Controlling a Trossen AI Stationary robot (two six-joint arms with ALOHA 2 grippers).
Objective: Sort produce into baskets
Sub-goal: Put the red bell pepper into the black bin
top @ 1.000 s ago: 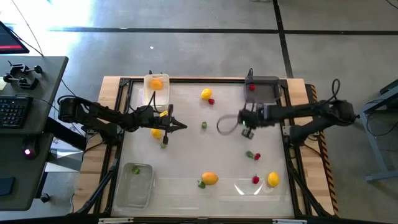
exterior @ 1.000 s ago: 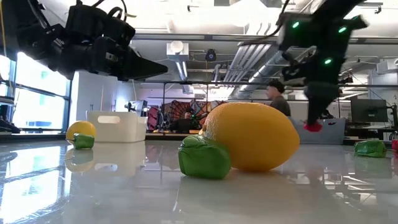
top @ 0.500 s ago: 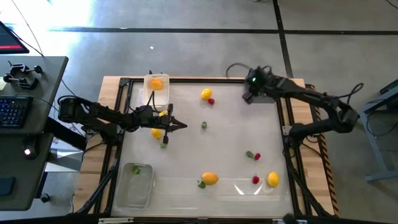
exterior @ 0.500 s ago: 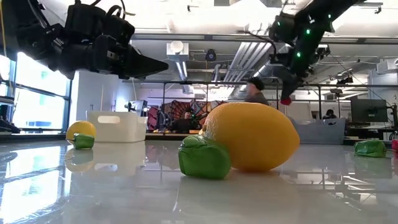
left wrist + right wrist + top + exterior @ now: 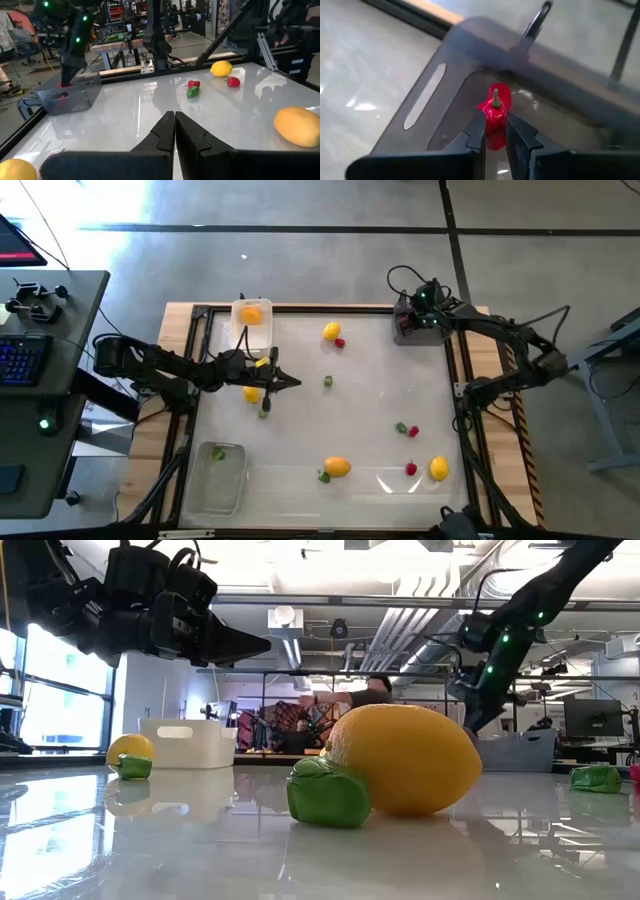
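Right gripper (image 5: 492,131) hangs tilted down over the dark grey tray (image 5: 427,97), pinching a red berry (image 5: 494,111); left gripper (image 5: 174,131) pressed together.

Grey concrete floor (image 5: 300,250), a desk (image 5: 50,380) with keyboard (image 5: 22,360) alongside.

My right gripper (image 5: 494,131) hangs over the grey tray (image 5: 420,323), pinching a red berry (image 5: 494,116), with the tray walls close on all sides. My left gripper (image 5: 291,383) hovers shut above the table (image 5: 370,415); a yellow fruit (image 5: 252,393) lies beneath, open surface ahead.
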